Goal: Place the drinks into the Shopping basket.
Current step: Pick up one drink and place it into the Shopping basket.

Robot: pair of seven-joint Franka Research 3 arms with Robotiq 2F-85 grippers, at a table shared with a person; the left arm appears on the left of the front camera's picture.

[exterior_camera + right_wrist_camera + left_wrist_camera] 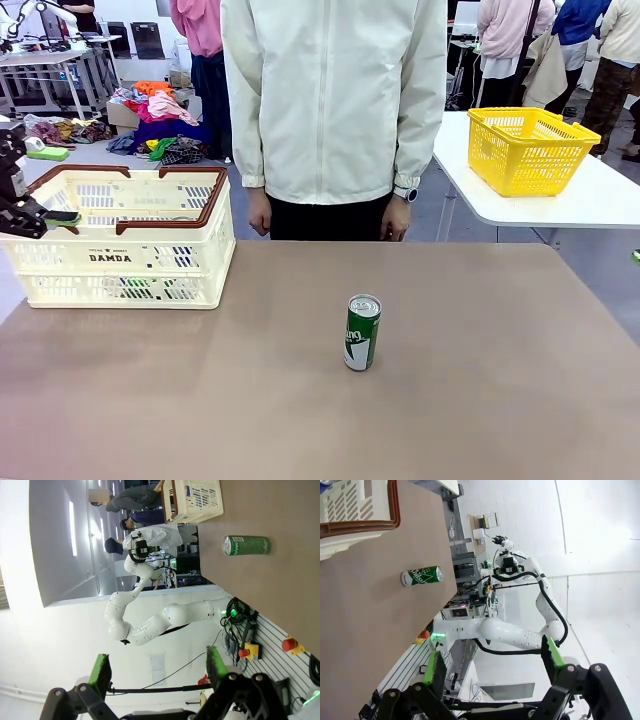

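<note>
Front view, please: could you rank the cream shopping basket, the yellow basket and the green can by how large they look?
1. Shopping basket, largest.
2. Yellow basket, though it sits farther back, so its true size against the cream one is unsure.
3. Green can, clearly smallest.

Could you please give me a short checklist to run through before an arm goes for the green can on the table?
1. The slim green drink can with a silver top stands upright on the brown table, nothing touching it: ok.
2. Left gripper jaws open and holding nothing: ok.
3. Right gripper jaws open and holding nothing: ok.
4. The large cream slotted Shopping basket with a dark brown rim sits on the table's left side, top open to receive the can: ok.
5. The person's hands hang at the far edge, away from can and basket: ok.
6. Room left inside the basket: cannot tell, something green shows through its slots.
</note>
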